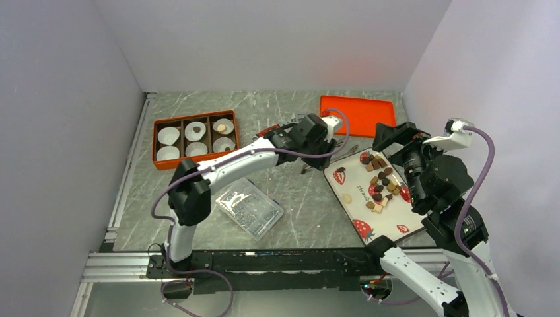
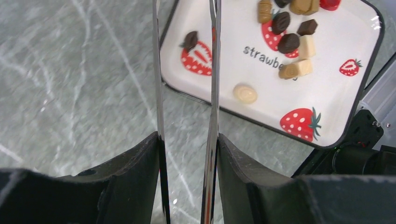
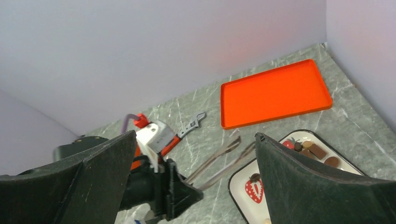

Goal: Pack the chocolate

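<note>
The chocolate (image 1: pixel 380 181), small dark, tan and cream pieces, lies on a white strawberry-print tray (image 1: pixel 380 221). In the left wrist view a dark piece (image 2: pixel 190 39), a cream round (image 2: pixel 245 93) and a cluster (image 2: pixel 289 42) show. My left gripper (image 1: pixel 317 148) (image 2: pixel 187 140) holds metal tongs (image 2: pixel 214 93) (image 3: pixel 224 158). Their blades are apart, reach over the tray's left edge, and their tips are out of the left wrist view. My right gripper (image 1: pixel 396 140) (image 3: pixel 196 140) is open and empty, raised over the tray's far end.
An orange box (image 1: pixel 156 142) with white paper cups stands at the back left; one cup holds a tan piece (image 1: pixel 223 125). An orange lid (image 1: pixel 360 113) lies at the back. A red-handled wrench (image 3: pixel 187 130) and a clear plastic box (image 1: pixel 249 208) lie on the table.
</note>
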You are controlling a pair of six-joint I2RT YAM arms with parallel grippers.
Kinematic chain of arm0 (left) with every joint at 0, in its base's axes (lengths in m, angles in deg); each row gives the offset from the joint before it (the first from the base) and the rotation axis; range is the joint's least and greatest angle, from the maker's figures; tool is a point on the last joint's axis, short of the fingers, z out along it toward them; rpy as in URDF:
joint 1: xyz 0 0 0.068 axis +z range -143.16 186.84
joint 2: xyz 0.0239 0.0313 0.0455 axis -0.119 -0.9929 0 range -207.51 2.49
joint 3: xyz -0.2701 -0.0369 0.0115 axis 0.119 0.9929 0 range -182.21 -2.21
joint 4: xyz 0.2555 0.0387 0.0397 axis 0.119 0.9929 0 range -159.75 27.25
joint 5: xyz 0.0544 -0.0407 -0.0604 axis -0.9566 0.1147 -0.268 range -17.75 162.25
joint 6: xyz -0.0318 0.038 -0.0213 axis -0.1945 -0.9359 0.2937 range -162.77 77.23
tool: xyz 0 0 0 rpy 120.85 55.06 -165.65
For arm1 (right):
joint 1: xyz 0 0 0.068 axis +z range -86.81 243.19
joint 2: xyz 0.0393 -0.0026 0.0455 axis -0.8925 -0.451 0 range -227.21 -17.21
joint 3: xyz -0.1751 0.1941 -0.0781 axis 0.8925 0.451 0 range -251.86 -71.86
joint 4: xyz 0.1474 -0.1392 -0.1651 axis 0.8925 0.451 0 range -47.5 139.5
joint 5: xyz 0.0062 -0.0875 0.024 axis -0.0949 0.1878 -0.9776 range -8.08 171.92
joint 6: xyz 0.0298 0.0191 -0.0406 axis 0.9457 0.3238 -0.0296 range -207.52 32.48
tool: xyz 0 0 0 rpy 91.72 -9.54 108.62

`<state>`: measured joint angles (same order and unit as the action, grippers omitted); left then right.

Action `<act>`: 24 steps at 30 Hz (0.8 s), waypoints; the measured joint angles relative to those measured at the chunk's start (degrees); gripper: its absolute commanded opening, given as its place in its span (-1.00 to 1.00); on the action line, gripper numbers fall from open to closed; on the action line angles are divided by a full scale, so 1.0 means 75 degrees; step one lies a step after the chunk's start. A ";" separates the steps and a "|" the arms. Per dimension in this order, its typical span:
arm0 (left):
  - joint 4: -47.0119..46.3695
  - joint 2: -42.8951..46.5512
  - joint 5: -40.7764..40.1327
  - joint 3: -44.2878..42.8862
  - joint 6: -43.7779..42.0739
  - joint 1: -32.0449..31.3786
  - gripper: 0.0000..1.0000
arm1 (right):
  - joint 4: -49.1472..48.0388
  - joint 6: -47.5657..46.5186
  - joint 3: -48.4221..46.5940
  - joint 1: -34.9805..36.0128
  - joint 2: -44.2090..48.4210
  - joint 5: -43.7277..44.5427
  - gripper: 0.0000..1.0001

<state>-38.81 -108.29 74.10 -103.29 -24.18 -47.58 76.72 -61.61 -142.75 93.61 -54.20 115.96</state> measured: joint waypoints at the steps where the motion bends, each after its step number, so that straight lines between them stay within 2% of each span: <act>1: 0.0015 -0.0213 0.0047 -0.0230 -0.0050 -0.0093 0.00 | 0.0003 0.0000 0.0000 0.0000 0.0012 0.0009 0.99; 9: -0.0020 -0.1329 0.0423 -0.1399 -0.0361 -0.0446 0.00 | 0.0105 0.0000 -0.0015 0.0000 0.0134 0.0035 0.99; 24: 0.0023 -0.2317 0.0793 -0.1941 -0.0396 -0.1125 -0.04 | 0.0411 0.0026 -0.0029 0.0000 0.0358 0.0035 0.99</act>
<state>-38.64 -125.67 80.04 -117.85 -27.15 -56.01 79.80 -61.41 -142.97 93.61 -51.51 116.22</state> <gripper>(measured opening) 0.495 0.994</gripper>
